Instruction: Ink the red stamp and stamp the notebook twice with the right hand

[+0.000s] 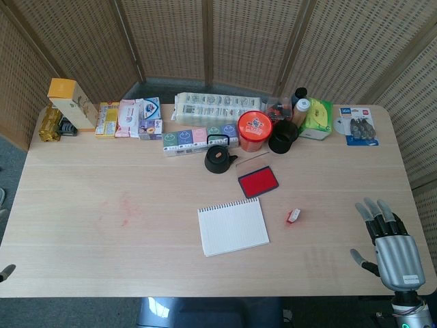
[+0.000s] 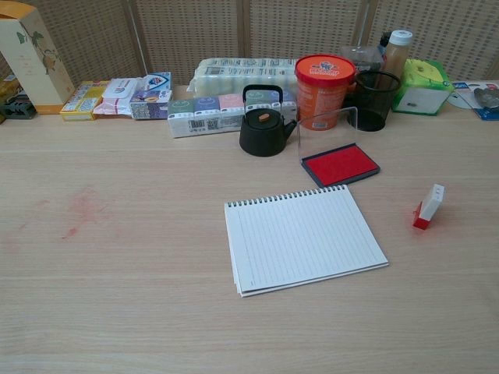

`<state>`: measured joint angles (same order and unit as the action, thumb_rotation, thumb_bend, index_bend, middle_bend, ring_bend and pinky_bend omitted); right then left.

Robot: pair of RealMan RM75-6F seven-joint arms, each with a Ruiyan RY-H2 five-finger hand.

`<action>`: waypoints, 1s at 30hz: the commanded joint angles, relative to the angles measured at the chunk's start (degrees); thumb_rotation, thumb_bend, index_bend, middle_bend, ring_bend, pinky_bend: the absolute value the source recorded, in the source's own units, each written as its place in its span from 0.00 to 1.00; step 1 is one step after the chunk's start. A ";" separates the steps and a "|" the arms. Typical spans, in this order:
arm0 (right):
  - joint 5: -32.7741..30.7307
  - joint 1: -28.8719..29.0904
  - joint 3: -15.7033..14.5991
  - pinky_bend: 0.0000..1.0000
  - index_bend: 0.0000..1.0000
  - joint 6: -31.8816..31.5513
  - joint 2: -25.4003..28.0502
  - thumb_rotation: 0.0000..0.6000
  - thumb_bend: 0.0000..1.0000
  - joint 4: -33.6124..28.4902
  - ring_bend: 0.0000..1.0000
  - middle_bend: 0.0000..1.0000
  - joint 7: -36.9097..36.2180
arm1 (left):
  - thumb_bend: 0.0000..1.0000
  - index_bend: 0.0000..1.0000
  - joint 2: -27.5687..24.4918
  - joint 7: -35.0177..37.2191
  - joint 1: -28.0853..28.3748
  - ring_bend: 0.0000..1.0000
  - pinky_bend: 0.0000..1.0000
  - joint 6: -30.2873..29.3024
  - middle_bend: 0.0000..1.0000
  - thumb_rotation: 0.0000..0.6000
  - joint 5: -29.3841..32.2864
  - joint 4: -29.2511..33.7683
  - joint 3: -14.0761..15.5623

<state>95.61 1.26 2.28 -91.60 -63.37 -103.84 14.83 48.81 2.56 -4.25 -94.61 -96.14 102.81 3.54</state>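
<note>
Head view. Notebook point(image 1: 233, 227): open to a blank ruled page, flat at mid-table, spiral edge away from the robot; likely set there so the page is ready for stamping. Ink pad point(image 1: 258, 182): lid open, red surface exposed, just beyond the notebook's far right corner, near enough for a short inking move. Red stamp point(image 1: 293, 216): small, alone on the table to the right of the notebook, apart from both it and the pad, on the right hand's side. Right hand point(image 1: 390, 245): at the near right table edge, fingers spread and extended, holding nothing, well apart from the stamp. Left hand point(image 1: 5, 272): only a dark tip at the lower left edge; state cannot be told. Black teapot point(image 1: 220, 160) and orange tub point(image 1: 255, 131): back-row clutter behind the pad.

Chest view. Notebook point(image 2: 302, 239), ink pad point(image 2: 340, 165) with clear lid raised, stamp point(image 2: 428, 206) standing tilted, red end down. No hand visible. Task judged not yet begun.
</note>
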 commanded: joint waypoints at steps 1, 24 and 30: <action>-0.11 0.06 0.04 0.17 0.02 0.18 0.00 0.99 0.00 0.06 0.00 0.00 0.23 | 0.00 0.00 0.01 -0.03 0.07 0.00 0.01 0.24 0.00 1.00 0.10 0.10 0.02; 2.47 13.24 3.12 1.00 0.14 14.52 -9.69 1.00 0.03 12.89 1.00 1.00 -3.37 | 0.00 0.00 0.27 -0.91 0.83 0.00 0.01 2.38 0.00 1.00 4.08 0.87 -1.18; -0.19 18.30 2.00 1.00 0.28 24.92 -12.61 1.00 0.09 17.13 1.00 1.00 -4.37 | 0.00 0.00 0.38 -1.10 1.07 0.00 0.01 3.18 0.00 1.00 5.28 0.89 -1.45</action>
<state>96.81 16.89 4.96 -70.83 -74.19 -89.16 11.43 49.17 1.49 -3.23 -91.51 -90.94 103.70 2.13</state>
